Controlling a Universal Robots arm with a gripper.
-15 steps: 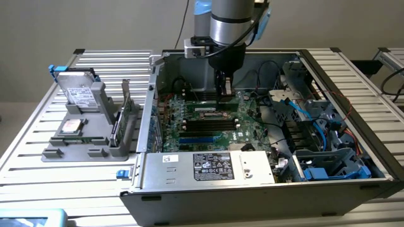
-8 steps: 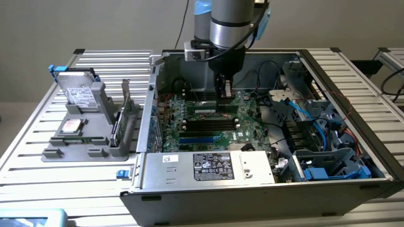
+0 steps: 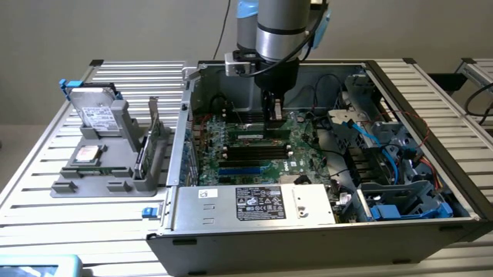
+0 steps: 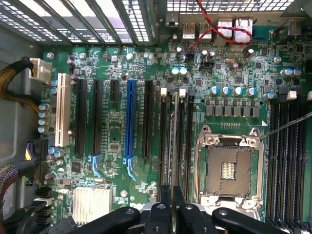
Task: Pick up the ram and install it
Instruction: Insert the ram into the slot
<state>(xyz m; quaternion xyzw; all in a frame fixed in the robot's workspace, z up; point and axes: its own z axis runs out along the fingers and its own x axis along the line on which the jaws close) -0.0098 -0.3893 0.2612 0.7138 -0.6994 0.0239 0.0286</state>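
Exterior view: looking at computer case (image 3: 308, 254) laid open-side-up on table (image 3: 77, 231), presumably for straight-down arm access. Motherboard (image 4: 112, 131) flat inside, slots facing up. Gripper (image 4: 171, 199) down over memory slots (image 4: 163, 141), jaws nearly together, pinching ram (image 4: 174, 136) by upper edge. Ram upright, edge-on, aligned along slot between white latches (image 4: 164, 91); probably held vertical for pressing in. Can't tell if seated.

The computer case (image 3: 177, 242) sits on the worktop (image 3: 46, 213). A rack (image 3: 100, 184) stands just beside it on the exterior view's left. A hard drive (image 3: 96, 112) stands in the rack's far part, and an expansion card (image 3: 154, 135) on its side nearest the case. Inside the case, the power supply (image 3: 254, 202) lies along the near wall, with the motherboard (image 3: 231, 167) behind it. The tool (image 3: 275, 118) reaches down over the motherboard, gripping the ram (image 4: 174, 136) among the memory slots (image 4: 189, 141), beside the processor socket (image 4: 229, 165).
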